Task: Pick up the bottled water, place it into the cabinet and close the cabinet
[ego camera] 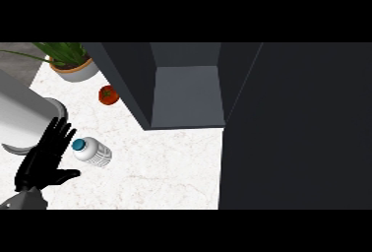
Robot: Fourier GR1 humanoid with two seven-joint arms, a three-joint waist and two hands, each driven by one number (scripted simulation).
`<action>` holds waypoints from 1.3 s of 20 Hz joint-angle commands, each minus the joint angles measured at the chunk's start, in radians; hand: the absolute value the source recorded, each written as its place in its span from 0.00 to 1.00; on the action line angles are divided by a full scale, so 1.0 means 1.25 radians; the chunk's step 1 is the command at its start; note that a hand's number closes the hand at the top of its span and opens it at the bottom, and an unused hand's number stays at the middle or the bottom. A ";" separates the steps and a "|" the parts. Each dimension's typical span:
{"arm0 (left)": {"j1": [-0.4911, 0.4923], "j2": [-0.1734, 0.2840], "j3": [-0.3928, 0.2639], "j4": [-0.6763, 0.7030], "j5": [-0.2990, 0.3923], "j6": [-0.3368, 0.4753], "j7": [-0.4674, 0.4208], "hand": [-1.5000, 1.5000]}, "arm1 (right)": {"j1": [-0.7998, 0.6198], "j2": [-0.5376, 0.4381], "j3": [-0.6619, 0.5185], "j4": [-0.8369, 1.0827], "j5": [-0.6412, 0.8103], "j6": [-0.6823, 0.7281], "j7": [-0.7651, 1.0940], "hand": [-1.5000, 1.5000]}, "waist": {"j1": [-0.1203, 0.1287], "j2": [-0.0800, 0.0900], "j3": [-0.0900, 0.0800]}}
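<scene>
The bottled water (92, 152) stands on the pale marble counter (167, 167), a white bottle with a teal cap. My left hand (45, 160) stands just left of it, fingers straight and pointing up, thumb out to the right, not holding anything. The dark cabinet (185, 93) is open at the upper middle, its grey shelf inside bare. Its open door (298, 128) is a large dark panel filling the right side. My right hand is out of view.
A potted plant (71, 63) stands at the back left. A red tomato (108, 95) lies beside the cabinet's left wall. A large metal pot (25, 115) sits at the left edge behind my left hand.
</scene>
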 commanded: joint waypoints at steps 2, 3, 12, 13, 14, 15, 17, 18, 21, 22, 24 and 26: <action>-0.012 0.007 -0.010 0.144 -0.037 -0.076 -0.117 0.00 | 0.077 -0.051 -0.035 -0.139 -0.005 0.009 -0.007 0.00 | 0.001 0.000 0.000; -0.060 -0.001 -0.019 0.182 -0.059 -0.058 -0.139 0.00 | 0.075 -0.042 0.002 -0.156 0.027 -0.010 0.023 0.00 | -0.004 0.002 -0.001; -0.105 -0.026 -0.037 0.384 -0.137 -0.091 -0.363 0.00 | 0.119 -0.077 0.019 -0.128 0.043 -0.009 -0.055 0.00 | -0.012 0.005 -0.003; -0.140 -0.014 -0.026 0.412 -0.120 -0.113 -0.340 1.00 | 0.092 -0.058 0.049 -0.102 0.068 -0.026 -0.048 0.00 | -0.002 0.005 -0.002; -0.126 -0.021 -0.030 0.410 -0.124 -0.125 -0.372 1.00 | 0.098 -0.072 0.027 -0.103 0.065 -0.021 -0.066 0.00 | -0.005 0.004 -0.002; -0.141 -0.028 -0.027 0.414 -0.129 -0.098 -0.390 1.00 | 0.122 -0.078 0.034 -0.128 0.052 -0.025 -0.059 0.00 | -0.010 0.005 -0.003; -0.145 -0.035 -0.054 0.441 -0.177 -0.050 -0.431 1.00 | 0.099 -0.089 0.013 -0.104 0.034 -0.017 -0.077 0.00 | -0.009 0.007 -0.003; -0.141 -0.028 -0.059 0.451 -0.183 -0.058 -0.444 1.00 | 0.089 -0.069 0.042 -0.102 0.071 -0.045 -0.059 0.00 | -0.004 0.007 -0.003; -0.156 -0.013 -0.065 0.454 -0.210 0.008 -0.490 1.00 | 0.107 -0.092 0.031 -0.142 0.038 -0.041 -0.055 0.00 | -0.008 0.008 -0.003; -0.168 -0.044 -0.086 0.460 -0.236 0.046 -0.512 1.00 | 0.095 -0.093 0.025 -0.112 0.033 -0.041 -0.061 0.00 | -0.005 0.008 -0.002; -0.153 -0.026 -0.095 0.455 -0.261 0.081 -0.585 1.00 | 0.096 -0.096 0.034 -0.082 0.050 -0.040 -0.085 0.00 | -0.010 0.007 -0.003; -0.151 -0.053 -0.113 0.447 -0.287 0.147 -0.625 1.00 | 0.105 -0.107 0.036 -0.103 0.051 -0.049 -0.071 0.00 | -0.003 0.005 -0.002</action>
